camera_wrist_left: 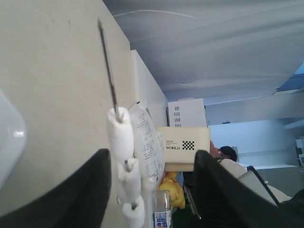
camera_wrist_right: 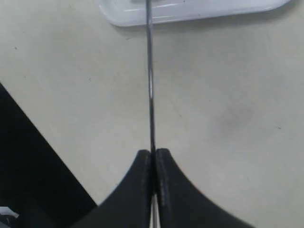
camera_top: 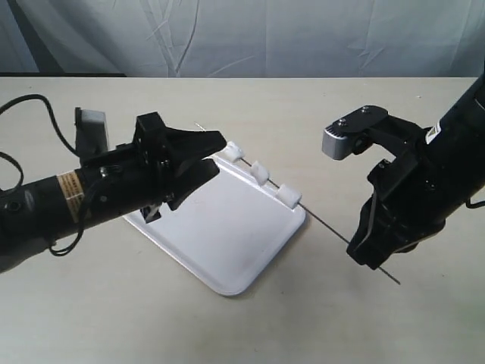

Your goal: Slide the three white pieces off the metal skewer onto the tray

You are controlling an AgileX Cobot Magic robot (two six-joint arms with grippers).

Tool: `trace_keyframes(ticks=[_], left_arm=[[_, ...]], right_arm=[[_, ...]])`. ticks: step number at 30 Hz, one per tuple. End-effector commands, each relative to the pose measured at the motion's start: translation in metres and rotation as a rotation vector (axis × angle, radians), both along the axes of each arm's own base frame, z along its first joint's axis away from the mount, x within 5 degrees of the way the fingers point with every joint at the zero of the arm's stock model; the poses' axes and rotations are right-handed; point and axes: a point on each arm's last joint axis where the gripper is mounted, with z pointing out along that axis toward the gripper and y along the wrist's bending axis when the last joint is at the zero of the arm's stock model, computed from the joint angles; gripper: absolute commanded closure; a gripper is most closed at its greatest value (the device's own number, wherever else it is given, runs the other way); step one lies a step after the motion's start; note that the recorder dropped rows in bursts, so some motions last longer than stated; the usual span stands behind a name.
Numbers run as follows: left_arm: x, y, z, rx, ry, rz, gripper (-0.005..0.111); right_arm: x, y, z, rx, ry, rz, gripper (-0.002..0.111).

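Observation:
The metal skewer (camera_top: 333,231) slants above the far right edge of the white tray (camera_top: 220,235). The three white pieces (camera_top: 260,173) sit spaced along it over the tray's rim. My right gripper (camera_top: 358,246) is shut on the skewer's near end; in the right wrist view the fingers (camera_wrist_right: 142,175) pinch the rod (camera_wrist_right: 149,71), which runs toward the tray (camera_wrist_right: 190,12). My left gripper (camera_top: 221,153) stands open at the skewer's far end, next to the first piece. In the left wrist view the pieces (camera_wrist_left: 119,137) lie inside the open gap (camera_wrist_left: 152,156), close to one finger (camera_wrist_left: 90,190), and the bare skewer tip (camera_wrist_left: 107,66) sticks out beyond them.
The tan table (camera_top: 318,318) runs back to a grey curtain (camera_top: 265,38). A black cable (camera_top: 30,106) loops at the far left behind the left arm. Past the table edge, the left wrist view shows a cardboard box (camera_wrist_left: 185,145) and a bottle (camera_wrist_left: 162,211).

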Motion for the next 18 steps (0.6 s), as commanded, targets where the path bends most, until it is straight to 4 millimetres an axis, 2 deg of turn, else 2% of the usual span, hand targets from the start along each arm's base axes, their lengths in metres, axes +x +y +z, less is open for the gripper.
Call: trace_keyframes(ticks=[1, 12, 18], left_arm=[[0.008, -0.008, -0.004, -0.004, -0.006, 0.013, 0.056], [0.013, -0.011, -0.015, 0.013, 0.021, 0.008, 0.056], [0.016, -0.013, -0.013, 0.006, 0.008, 0.007, 0.059]], right_arm=[[-0.004, 0.0, 0.001, 0.011, 0.015, -0.001, 0.109], [-0.007, 0.004, 0.003, 0.053, 0.052, -0.007, 0.109], [-0.008, 0.003, 0.003, 0.052, 0.059, -0.004, 0.109]])
